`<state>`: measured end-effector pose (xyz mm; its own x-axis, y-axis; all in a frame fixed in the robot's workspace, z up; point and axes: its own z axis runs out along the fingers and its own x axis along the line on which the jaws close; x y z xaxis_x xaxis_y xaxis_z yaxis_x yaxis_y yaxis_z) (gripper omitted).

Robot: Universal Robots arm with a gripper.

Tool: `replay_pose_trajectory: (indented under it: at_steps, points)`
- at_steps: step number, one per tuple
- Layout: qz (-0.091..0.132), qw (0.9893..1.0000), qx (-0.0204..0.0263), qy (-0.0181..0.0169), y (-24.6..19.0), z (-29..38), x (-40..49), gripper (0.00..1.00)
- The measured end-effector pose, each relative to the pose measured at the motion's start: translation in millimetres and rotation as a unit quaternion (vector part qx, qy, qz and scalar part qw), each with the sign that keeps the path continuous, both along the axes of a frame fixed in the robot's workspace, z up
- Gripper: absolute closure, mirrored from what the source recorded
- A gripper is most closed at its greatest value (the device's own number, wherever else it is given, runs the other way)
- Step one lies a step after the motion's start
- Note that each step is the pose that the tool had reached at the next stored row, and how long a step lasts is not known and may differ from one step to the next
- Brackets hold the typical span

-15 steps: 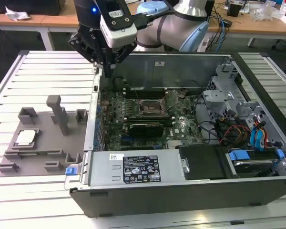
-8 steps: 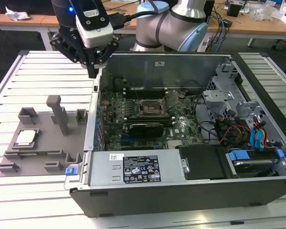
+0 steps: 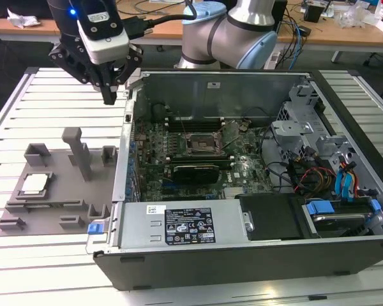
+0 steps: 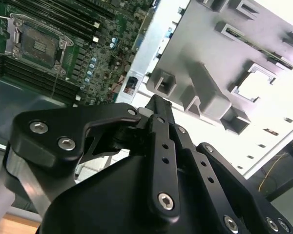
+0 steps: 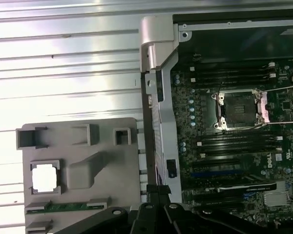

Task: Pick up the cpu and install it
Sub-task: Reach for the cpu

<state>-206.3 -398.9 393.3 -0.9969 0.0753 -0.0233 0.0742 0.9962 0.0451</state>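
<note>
We see the gripper [image 3: 110,97] clenched on nothing, hanging above the slatted surface [image 3: 51,95] between the grey plastic tray [image 3: 64,205] and the wall of the open computer case [image 3: 210,86]. The cpu [image 3: 35,183] is well apart from it, seated in a recess of the tray.

Risks, as we judge them:
- A descent with the gripper closed would press on the chip's top rather than straddle it.
- The raised blocks around the recess, and the tall post [image 3: 83,156] nearby, could catch the gripper.
- A chip turned the wrong way over the socket [image 3: 201,143] could damage its contacts. We cannot make out any corner mark.

The cpu lies flat with its pale metal top up. Being square, it has no real long axis, and its edges run parallel to the tray's edges in the first wrist view [image 5: 44,176].
</note>
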Motion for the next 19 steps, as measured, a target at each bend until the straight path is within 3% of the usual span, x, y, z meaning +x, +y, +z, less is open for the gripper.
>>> replay_pose_trajectory:
  at_steps: [8, 12, 16, 19]
  points:
    - [0.000, 1.0000, 0.0000, 0.0000, 0.0, 0.0, -22.4, 0.89]
    - [0.000, 1.0000, 0.0000, 0.0000, 0.0, 0.0, -37.8, 0.89]
    - [0.000, 1.0000, 0.0000, 0.0000, 0.0, 0.0, -44.4, 0.89]
    - [0.000, 1.0000, 0.0000, -0.0001, 0.0, -0.1, -56.5, 0.89]
